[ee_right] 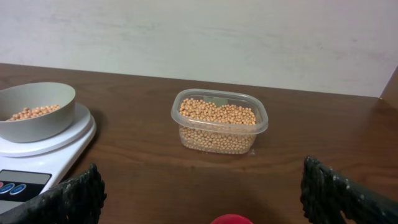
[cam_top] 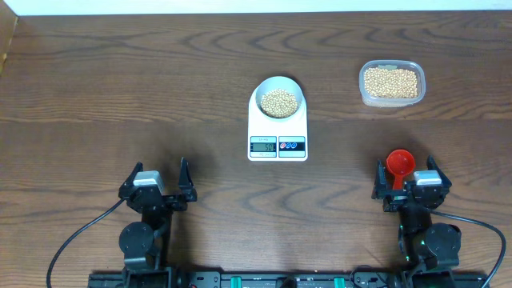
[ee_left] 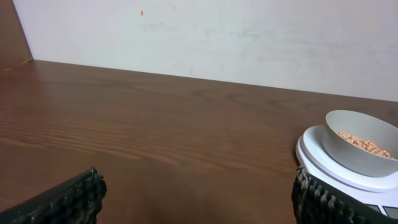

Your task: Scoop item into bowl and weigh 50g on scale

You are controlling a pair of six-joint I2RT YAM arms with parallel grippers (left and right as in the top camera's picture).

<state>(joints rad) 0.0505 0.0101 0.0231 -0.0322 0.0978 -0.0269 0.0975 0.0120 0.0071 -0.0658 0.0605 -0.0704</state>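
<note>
Overhead: left hand [cam_top: 158,168], right hand [cam_top: 406,170] both open, empty. Might knock small red plastic scoop [cam_top: 400,162], lying on table below right hand, away if lowered crooked.

No text can be read. The scale [cam_top: 277,132] has a display [cam_top: 263,145] showing dark digits in the overhead view, too small to make out. Marks on the 3 buttons [cam_top: 291,145] beside it are blurred.

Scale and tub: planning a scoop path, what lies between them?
Bare table only, between scale and tub, shown in the overhead and right wrist views.
</note>
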